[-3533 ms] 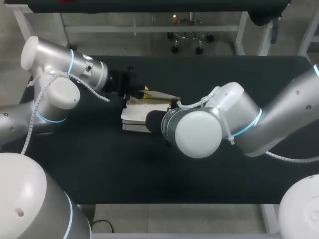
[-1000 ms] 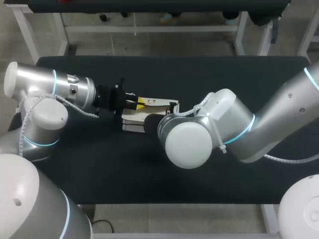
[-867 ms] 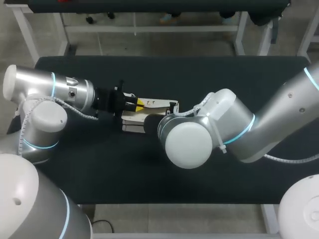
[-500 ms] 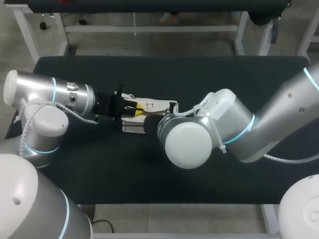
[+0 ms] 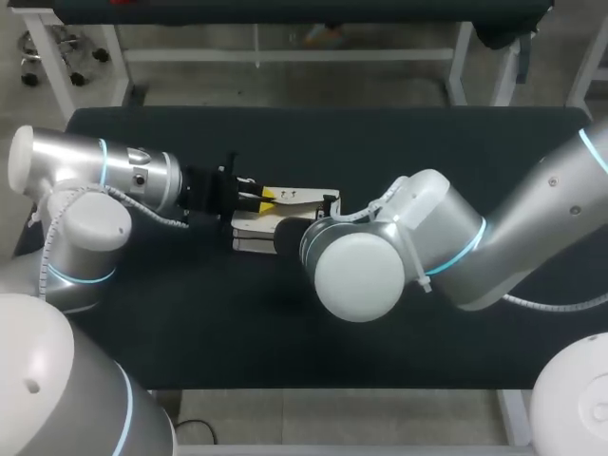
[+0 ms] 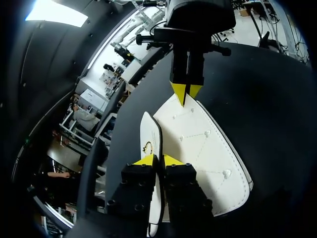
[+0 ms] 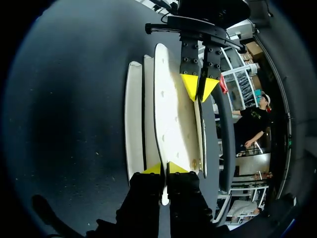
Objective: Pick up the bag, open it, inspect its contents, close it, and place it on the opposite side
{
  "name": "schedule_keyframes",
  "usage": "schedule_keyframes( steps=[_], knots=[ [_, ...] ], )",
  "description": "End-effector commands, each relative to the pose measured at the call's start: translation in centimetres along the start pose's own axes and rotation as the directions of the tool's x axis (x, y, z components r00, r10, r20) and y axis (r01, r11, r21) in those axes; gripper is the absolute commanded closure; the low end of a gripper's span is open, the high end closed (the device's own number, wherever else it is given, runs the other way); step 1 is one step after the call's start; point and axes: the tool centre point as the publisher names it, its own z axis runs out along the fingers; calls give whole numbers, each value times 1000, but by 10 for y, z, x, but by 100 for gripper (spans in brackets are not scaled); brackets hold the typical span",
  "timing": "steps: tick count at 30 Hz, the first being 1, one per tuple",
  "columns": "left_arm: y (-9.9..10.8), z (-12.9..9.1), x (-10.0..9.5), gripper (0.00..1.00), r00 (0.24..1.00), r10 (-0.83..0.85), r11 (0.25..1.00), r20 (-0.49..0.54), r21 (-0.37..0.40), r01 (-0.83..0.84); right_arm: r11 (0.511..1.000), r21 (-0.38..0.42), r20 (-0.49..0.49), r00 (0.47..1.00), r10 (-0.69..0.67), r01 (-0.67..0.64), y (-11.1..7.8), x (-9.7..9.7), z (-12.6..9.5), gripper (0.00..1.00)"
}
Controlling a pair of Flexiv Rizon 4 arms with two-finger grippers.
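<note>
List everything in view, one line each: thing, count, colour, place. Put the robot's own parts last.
bag: one, white, at the middle of the table, held at its two ends
table: one, black top, under the bag and both arms
left arm: one, silver-grey, coming in from the left side
right arm: one, silver-grey, coming in from the right side, reaching the middle
left gripper: one, black with yellow tips, shut on a thin edge of the bag
right gripper: one, black with yellow tips, shut on the bag's opposite end
</note>
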Motion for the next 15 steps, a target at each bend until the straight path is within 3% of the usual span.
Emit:
schedule_keyframes(
  steps=[1, 15],
  knots=[
    [2, 9, -6, 100, 1000, 6, 1000, -27, -5, -6, 1000, -5, 6, 1000, 1, -1, -1, 2, 1, 100],
    [16, 2, 10, 100, 995, -26, 999, -97, -28, 23, 1000, -5, 6, 1000, 1, -1, -1, 2, 1, 100]
  ],
)
